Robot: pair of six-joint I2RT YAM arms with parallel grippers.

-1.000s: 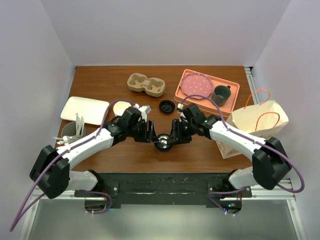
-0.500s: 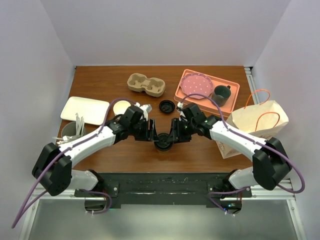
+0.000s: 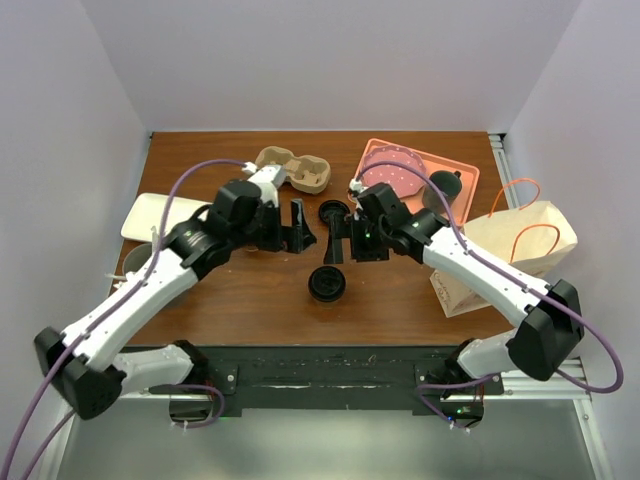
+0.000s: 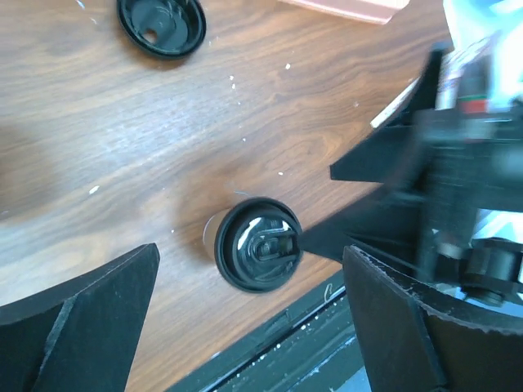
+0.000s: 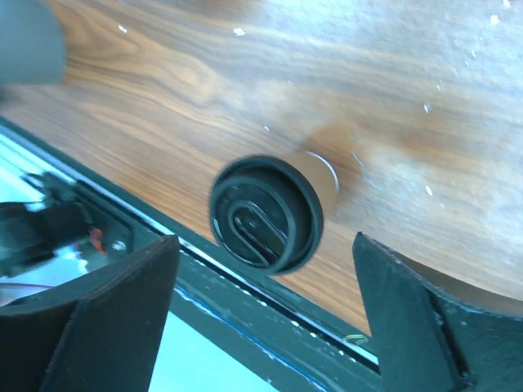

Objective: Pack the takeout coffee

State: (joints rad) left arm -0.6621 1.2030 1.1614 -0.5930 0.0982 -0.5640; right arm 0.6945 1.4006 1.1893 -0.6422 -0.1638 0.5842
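Both arms reach inward over the table [image 3: 400,300], wrists held high. The left gripper [image 3: 300,225] and right gripper [image 3: 338,238] face each other, jaws spread wide, holding nothing. The takeout coffee [image 3: 327,283] stands upright alone at their 6 o'clock, near the table's front edge. Its black lid [image 4: 257,247] is on, with a sliver of tan side showing.

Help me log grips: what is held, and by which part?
Nothing is held: left gripper and right gripper are open; the takeout coffee stands free.
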